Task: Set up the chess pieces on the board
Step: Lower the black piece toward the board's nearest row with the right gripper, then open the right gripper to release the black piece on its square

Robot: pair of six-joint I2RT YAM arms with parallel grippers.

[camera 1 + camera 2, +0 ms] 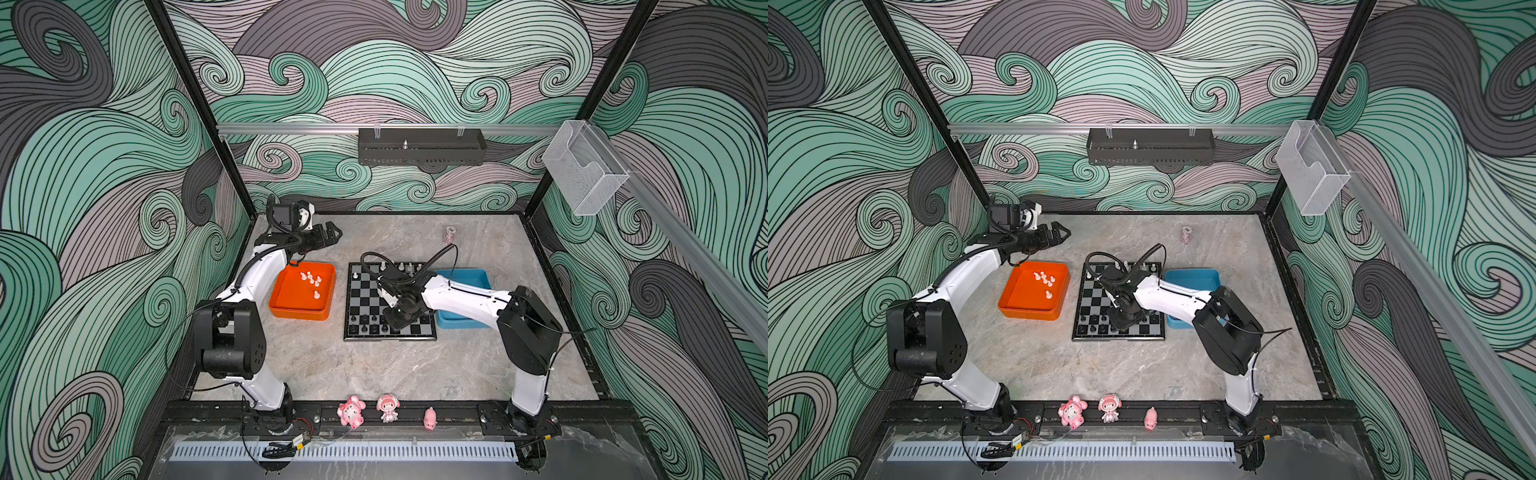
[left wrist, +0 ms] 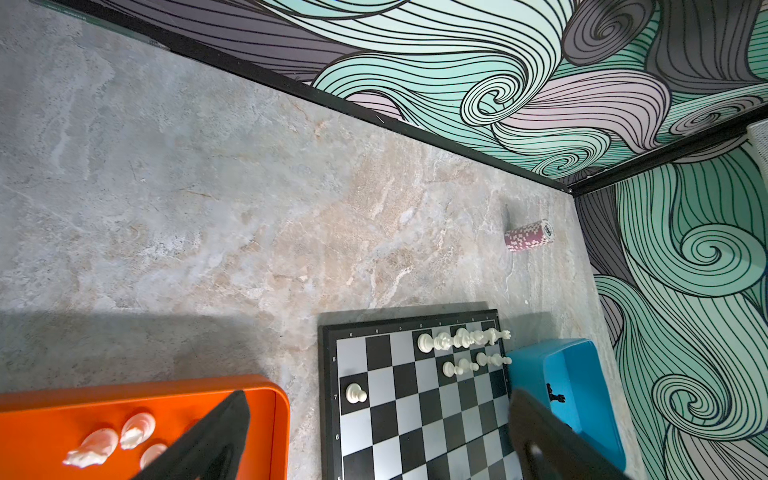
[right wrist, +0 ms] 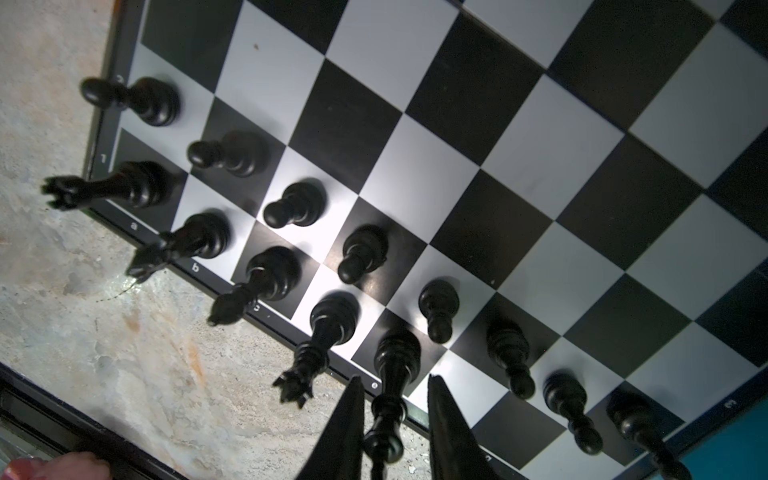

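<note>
Three pink figurines point(image 1: 387, 408) line the near rail point(image 1: 449, 409). A stack of pink poker chips point(image 2: 528, 236) sits far back on the surface point(image 1: 374, 365). The right arm point(image 1: 465, 297) reaches across the chessboard point(image 1: 365, 291). The right claw point(image 3: 395, 377) straddles the black king point(image 3: 388, 399) on the near edge row, slightly parted, with a sliver of gap showing. Thirteen black chessmen point(image 3: 295, 203) stand there. The left claw point(image 1: 337, 233) gapes empty above the far edge of the orange tray point(image 1: 299, 313), which holds a few white pieces point(image 1: 311, 280) too small to count. The blue tray point(image 2: 582, 374) shows one black piece point(image 2: 555, 395).
</note>
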